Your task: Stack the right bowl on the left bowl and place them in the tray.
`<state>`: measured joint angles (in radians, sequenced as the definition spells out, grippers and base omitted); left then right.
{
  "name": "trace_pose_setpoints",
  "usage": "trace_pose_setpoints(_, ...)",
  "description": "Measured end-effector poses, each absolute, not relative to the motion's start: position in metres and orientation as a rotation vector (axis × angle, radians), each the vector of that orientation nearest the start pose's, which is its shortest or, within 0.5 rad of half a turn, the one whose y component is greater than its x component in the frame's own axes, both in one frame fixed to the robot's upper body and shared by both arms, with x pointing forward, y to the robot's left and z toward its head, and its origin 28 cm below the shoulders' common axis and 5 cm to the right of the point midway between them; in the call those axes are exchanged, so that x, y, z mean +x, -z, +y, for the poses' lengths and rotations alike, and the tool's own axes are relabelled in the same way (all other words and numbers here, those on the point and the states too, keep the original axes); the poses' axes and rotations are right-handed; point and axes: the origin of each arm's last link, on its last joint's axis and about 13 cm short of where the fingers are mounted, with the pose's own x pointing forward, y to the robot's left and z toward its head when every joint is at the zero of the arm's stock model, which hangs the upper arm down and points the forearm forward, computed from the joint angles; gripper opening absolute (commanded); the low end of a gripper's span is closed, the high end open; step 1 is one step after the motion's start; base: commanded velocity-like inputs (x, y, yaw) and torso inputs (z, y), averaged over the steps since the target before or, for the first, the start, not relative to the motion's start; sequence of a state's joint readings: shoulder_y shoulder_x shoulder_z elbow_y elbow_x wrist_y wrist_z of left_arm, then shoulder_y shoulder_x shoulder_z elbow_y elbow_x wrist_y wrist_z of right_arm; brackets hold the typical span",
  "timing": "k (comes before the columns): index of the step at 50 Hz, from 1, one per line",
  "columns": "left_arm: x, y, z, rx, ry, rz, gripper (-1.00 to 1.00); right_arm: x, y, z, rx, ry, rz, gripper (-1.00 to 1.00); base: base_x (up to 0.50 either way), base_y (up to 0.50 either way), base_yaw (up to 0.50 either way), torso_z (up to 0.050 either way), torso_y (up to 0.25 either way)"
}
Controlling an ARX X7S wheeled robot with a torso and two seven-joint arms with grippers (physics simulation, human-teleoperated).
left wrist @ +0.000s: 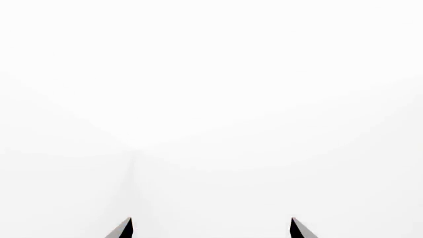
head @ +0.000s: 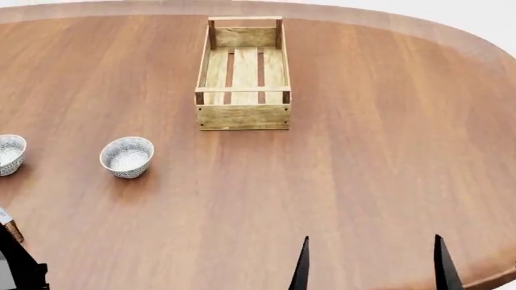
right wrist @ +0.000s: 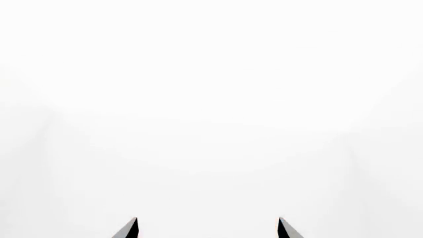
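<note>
Head view crops the left bowl [head: 9,154] at the frame edge

No text, label, number or sign can be read in any view.

Left bowl [head: 9,154] is cut by the head view's left edge, only its right part shows. A dark piece of the left arm [head: 20,266] is clipped at the bottom-left corner; a small object [head: 8,225] above it is too cropped to identify. Right gripper [head: 369,266] shows only two fingertips at the bottom edge. Both wrist views show blank white, just fingertips [left wrist: 122,229] [right wrist: 129,229].
</note>
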<state>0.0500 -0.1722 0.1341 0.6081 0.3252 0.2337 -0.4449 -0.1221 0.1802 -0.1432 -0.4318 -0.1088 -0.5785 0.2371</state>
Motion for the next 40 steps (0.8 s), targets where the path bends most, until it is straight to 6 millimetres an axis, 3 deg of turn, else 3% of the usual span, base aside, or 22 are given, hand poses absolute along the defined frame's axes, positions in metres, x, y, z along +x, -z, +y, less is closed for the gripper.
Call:
trace_pose_setpoints(26,0.1775,-0.1437,0.2033,0.253,-0.26,-0.881,1.0,0.1702,-0.1141,-0.0899,-0.179,-0.02,-0.893,1.0,0.5,0.12,0.0,0.0,0.0)
trace_pose_setpoints(40,0.177,-0.1432,0.2028,0.256,-0.255,-0.881,1.0,0.1707,-0.115,-0.0932,-0.124,0.01,-0.882,1.0,0.5,-0.09,0.0,0.0,0.0)
